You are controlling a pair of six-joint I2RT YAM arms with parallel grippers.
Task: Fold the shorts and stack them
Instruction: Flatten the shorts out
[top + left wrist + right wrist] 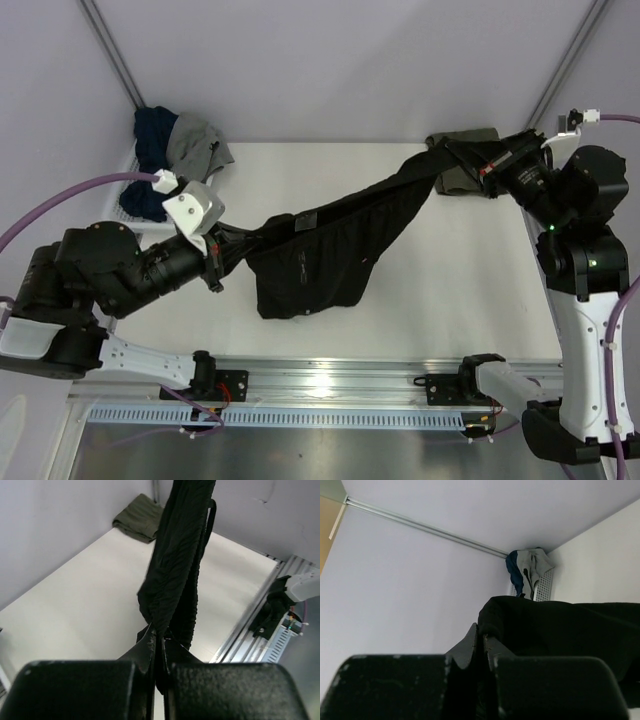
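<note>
- Counted one white table; near edge hidden behind the metal rail, right edge partly behind the right arm.
- Counted two arms. Left arm bent low, reaching rightward over the near left of the table. Right arm standing upright from its base, wrist turned leftward over the far right corner.
- Counted two pairs of shorts. Found the black shorts strung between the two grippers, one end at each, sagging over the middle of the table. Could not tell whether the hanging part touched the surface. Could make out only a faint pale mark on the front.
- Found the olive-green shorts lying folded at the far right corner of the table, partly covered in the top view by black cloth and the right wrist.
- Noted one white basket at the far left corner, largely hidden under a heap of navy and grey clothes.
- Saw the left gripper clamped tight on a bunched edge of the black shorts, and the right gripper likewise pinched closed on the opposite end.
</note>
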